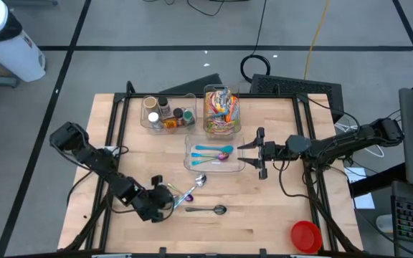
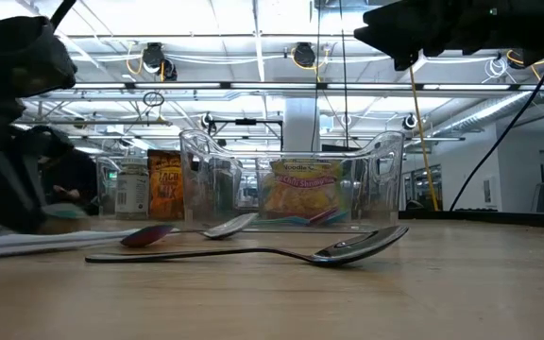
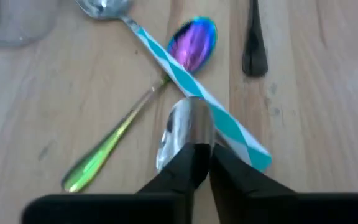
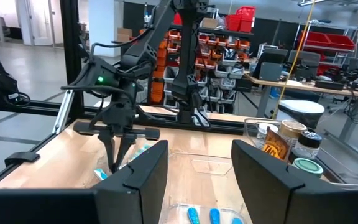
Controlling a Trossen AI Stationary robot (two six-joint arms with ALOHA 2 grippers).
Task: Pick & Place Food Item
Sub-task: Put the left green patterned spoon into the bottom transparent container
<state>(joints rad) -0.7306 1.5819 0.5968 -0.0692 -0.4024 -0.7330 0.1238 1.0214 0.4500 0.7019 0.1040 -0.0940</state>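
Three spoons lie near the table's front left. One has a teal-and-white striped handle (image 3: 194,93), which lies across an iridescent spoon (image 3: 191,40). A dark steel spoon (image 1: 208,209) lies to their right. My left gripper (image 3: 210,155) is down among them, shut on a shiny silver utensil piece (image 3: 185,127). Which utensil the piece belongs to I cannot tell. Food packets stand in a clear tub (image 1: 221,111) at the back. My right gripper (image 1: 253,150) hovers open above the table, right of a clear tray (image 1: 214,166). My left gripper pinches the silver piece by its near end (image 3: 178,148), between the tips of its two fingers. The fingers slant down from the table's left and lie along the piece. The striped handle crosses just past the piece's far end. Whether the piece is off the wood I cannot tell.
A clear tub of spice jars (image 1: 165,115) stands at the back left, beside the packet tub. Blue spoons lie in the clear tray. A red round lid or bowl (image 1: 305,235) sits at the front right corner. A black metal frame (image 1: 120,115) runs along the table's sides.
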